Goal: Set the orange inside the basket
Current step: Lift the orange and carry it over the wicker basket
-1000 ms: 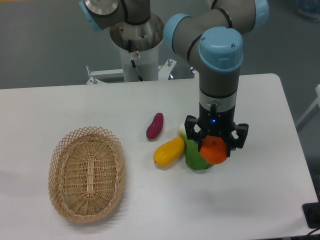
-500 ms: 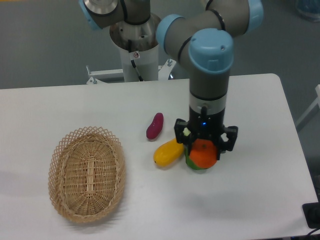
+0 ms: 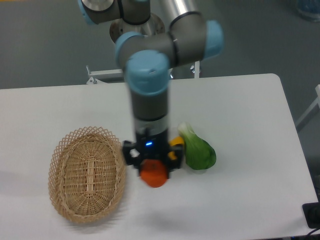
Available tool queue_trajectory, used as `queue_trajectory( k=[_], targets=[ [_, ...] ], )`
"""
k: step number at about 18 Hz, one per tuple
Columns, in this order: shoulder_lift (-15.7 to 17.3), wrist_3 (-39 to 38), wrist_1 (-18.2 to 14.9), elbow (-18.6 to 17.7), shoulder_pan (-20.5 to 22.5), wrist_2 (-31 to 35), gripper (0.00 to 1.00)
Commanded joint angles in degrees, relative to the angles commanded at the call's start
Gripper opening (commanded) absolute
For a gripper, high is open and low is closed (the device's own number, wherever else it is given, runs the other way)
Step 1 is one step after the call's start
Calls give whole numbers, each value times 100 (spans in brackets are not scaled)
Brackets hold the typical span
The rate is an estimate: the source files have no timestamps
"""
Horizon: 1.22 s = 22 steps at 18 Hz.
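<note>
The orange (image 3: 153,174) is small, round and bright orange. My gripper (image 3: 151,167) is shut on it and holds it above the table, just right of the basket. The basket (image 3: 87,173) is an oval tan wicker one with a lattice rim, at the left of the table, with nothing visible inside. The gripper and orange are beside the basket's right rim, not over it. The frame is blurred by motion.
A green leafy vegetable (image 3: 199,150) with a white stalk lies right of the gripper. A yellow-orange fruit (image 3: 176,143) shows partly behind the gripper. The purple fruit is hidden behind the arm. The robot base (image 3: 135,35) stands at the back.
The arm has swung left with the orange, from above the green vegetable to just beside the basket's right rim. The vegetable is now uncovered.
</note>
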Motion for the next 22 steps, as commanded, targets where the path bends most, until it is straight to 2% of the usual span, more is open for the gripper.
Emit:
queue_trajectory(
  k=[1, 6, 8, 12, 14, 22],
  targets=[
    [-79, -78, 0, -9, -220, 8, 62],
    [-430, -185, 35, -97, -608, 17, 62],
    [-510, -132, 70, -272, -679, 0, 62],
    [-641, -114, 395, -413, -714, 9, 62],
    [-808, -114, 457, -510, -775, 26, 62],
    [-949, -106, 466, -615, -837, 9, 63]
  ],
)
